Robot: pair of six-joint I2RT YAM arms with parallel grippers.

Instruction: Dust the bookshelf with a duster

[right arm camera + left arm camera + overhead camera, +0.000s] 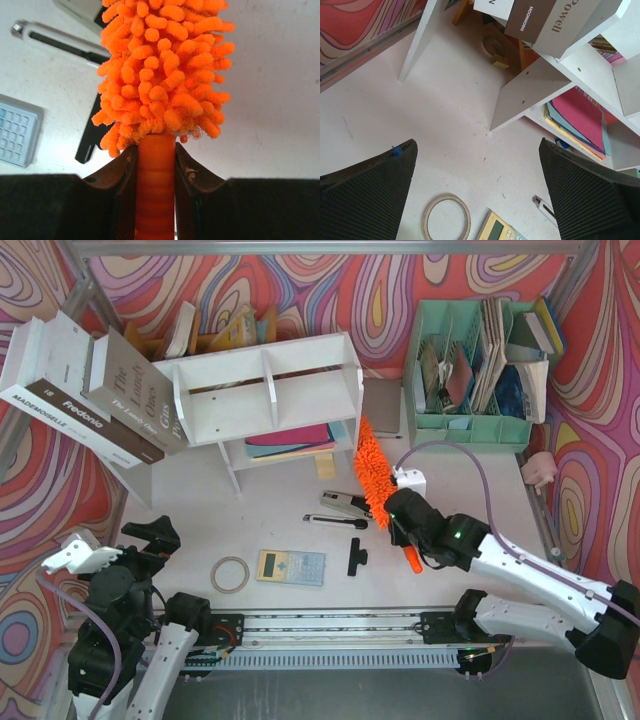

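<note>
Top view: white bookshelf (265,390) stands at back centre of the desk (480,500), coloured folders in its lower tier. Orange duster (372,472) runs diagonally, fluffy tip just beside the shelf's right side panel at lower-tier level; cannot tell if it touches. Right tool (405,515) is clamped on the duster handle, and the handle end sticks out toward the near edge. Left tool (150,537) is at the near left, wide open and holding nothing, well apart from the shelf. Tape ring (230,574), calculator (291,566) and black clip (356,558) lie on the desk in front. Left wrist view: both fingers (365,195) spread wide with bare desk between them, tape ring below, bookshelf legs and pink folders ahead on the right. Right wrist view: fingers (197,180) pinch the ribbed orange handle from both sides, fluffy head filling the upper middle, calculator at left edge, black clip behind the fluff.
</note>
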